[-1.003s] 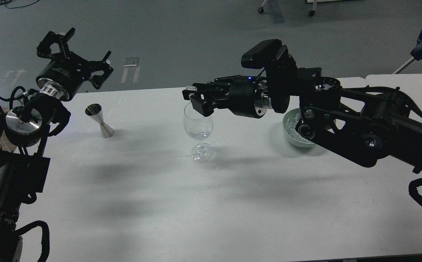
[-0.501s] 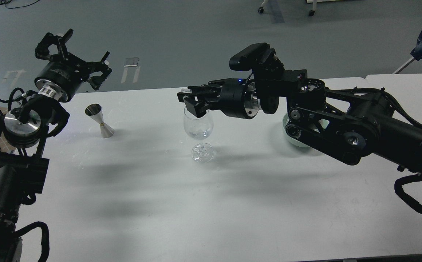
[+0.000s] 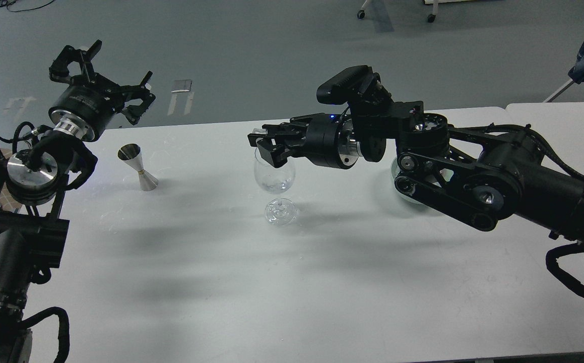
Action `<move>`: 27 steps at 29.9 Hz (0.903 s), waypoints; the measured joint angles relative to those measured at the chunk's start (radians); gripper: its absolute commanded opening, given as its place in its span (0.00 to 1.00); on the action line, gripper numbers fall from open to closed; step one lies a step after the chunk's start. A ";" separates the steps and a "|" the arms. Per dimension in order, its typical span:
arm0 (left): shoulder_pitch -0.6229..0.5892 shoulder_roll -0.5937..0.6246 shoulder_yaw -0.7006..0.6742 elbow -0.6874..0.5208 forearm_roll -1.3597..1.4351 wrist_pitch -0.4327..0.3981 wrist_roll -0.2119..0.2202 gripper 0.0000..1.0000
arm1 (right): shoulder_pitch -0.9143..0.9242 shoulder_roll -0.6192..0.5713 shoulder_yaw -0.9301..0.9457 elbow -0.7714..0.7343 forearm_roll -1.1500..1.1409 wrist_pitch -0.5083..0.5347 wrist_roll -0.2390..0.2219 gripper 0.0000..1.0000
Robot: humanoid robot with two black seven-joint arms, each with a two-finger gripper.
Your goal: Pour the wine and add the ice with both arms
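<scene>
A clear wine glass (image 3: pixel 274 174) stands mid-table, with glassy glints low in its bowl; I cannot tell wine from ice there. My right gripper (image 3: pixel 263 143) reaches in from the right and hovers just over the glass rim. Its fingers are close together with a small whitish ice cube (image 3: pixel 257 132) at their tips. My left gripper (image 3: pixel 101 75) is raised over the table's far left corner, fingers spread wide and empty. A steel jigger (image 3: pixel 138 166) stands on the table below it.
A pale green bowl (image 3: pixel 395 171) sits right of the glass, mostly hidden behind my right arm. The white table (image 3: pixel 292 282) has its far edge just behind the glass. A second table (image 3: pixel 559 113) adjoins at the right.
My right arm has dipped slightly, keeping its gripper over the glass rim and covering the bowl. The left arm has barely moved.
</scene>
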 measured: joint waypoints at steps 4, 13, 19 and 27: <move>-0.002 0.000 0.000 0.000 0.000 0.000 0.000 0.98 | -0.007 0.003 0.000 -0.010 0.000 -0.001 0.000 0.25; -0.003 0.001 0.000 0.000 0.000 -0.001 0.000 0.98 | -0.009 0.018 0.000 -0.017 0.000 -0.001 -0.001 0.29; -0.005 0.002 0.000 0.000 0.000 -0.003 0.000 0.98 | -0.005 0.028 0.001 -0.022 0.000 -0.001 -0.001 0.32; -0.010 0.003 0.001 0.001 0.000 -0.003 0.000 0.98 | -0.004 0.023 0.001 -0.011 0.003 -0.002 0.000 0.38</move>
